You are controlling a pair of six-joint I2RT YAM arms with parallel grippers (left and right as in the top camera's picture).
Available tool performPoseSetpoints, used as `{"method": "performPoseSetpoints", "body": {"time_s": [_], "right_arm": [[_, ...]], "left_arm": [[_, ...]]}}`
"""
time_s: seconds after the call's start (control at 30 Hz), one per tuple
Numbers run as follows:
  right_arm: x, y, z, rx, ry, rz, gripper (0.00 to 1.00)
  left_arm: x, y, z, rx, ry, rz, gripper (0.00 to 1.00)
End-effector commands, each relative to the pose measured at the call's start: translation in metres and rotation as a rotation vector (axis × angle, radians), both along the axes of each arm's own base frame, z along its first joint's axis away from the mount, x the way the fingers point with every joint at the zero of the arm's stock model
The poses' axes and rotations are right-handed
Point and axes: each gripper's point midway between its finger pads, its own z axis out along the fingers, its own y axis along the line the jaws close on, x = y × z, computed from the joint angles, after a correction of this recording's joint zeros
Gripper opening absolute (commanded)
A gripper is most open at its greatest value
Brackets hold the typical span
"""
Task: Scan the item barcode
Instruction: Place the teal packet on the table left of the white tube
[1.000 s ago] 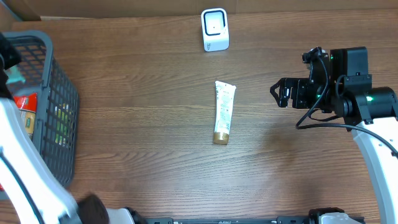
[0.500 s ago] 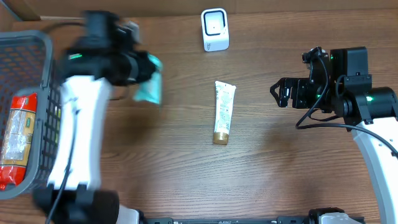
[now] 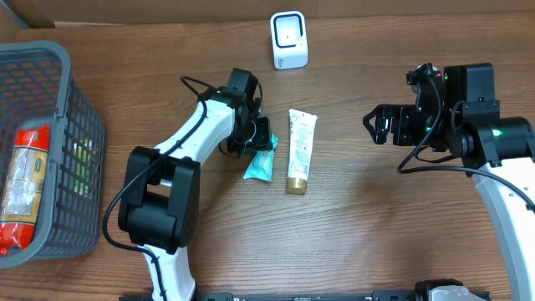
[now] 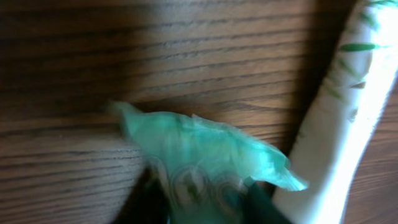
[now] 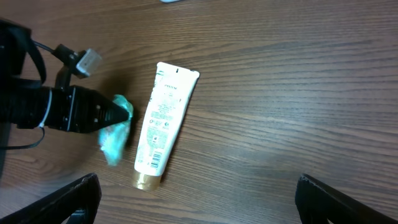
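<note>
Laying pouch [image 3: 259, 165] by tube [image 3: 300, 150], still held between my left fingers [image 3: 261, 139], so open fully, lift straight; right fingers [image 5: 62, 205] wide.

On my screen a dark brown wooden table top [image 3: 376, 234], its long grain lines running left to right, fills nearly the whole overhead view. Along its far edge I see a pale tan, cardboard-like strip [image 3: 125, 10], lightest at the far left corner. The light is even, and shadows on the wood are short and soft. Both wrist views show the same grain close up.
</note>
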Motion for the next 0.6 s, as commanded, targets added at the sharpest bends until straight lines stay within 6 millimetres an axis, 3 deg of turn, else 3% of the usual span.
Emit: {"method": "performPoseSetpoints", "body": {"time_s": [0.0,0.07,0.13,0.27,0.33,0.4,0.5,0.57], "right_arm": [[0.003,0.002,0.01,0.002,-0.032,0.009,1.0],[0.003,0.002,0.01,0.002,-0.032,0.009,1.0],[0.003,0.002,0.01,0.002,-0.032,0.009,1.0],[0.003,0.002,0.01,0.002,-0.031,0.009,1.0],[0.003,0.002,0.01,0.002,-0.031,0.009,1.0],[0.003,0.002,0.01,0.002,-0.03,0.009,1.0],[0.003,0.002,0.01,0.002,-0.028,0.009,1.0],[0.003,0.002,0.009,0.002,-0.027,0.009,1.0]], "left_arm": [[0.008,0.0,0.008,-0.017,-0.015,0.014,0.53],[0.015,0.001,0.021,-0.023,-0.042,0.017,0.57],[0.028,0.001,0.048,-0.035,-0.095,0.006,0.59],[0.053,0.014,0.127,-0.022,-0.232,-0.001,0.6],[0.06,0.038,0.181,0.04,-0.318,0.04,0.6],[0.06,0.059,0.215,0.093,-0.374,0.084,0.61],[0.046,0.126,0.31,0.213,-0.556,0.216,0.81],[0.03,0.167,0.35,0.281,-0.643,0.319,0.92]]}}
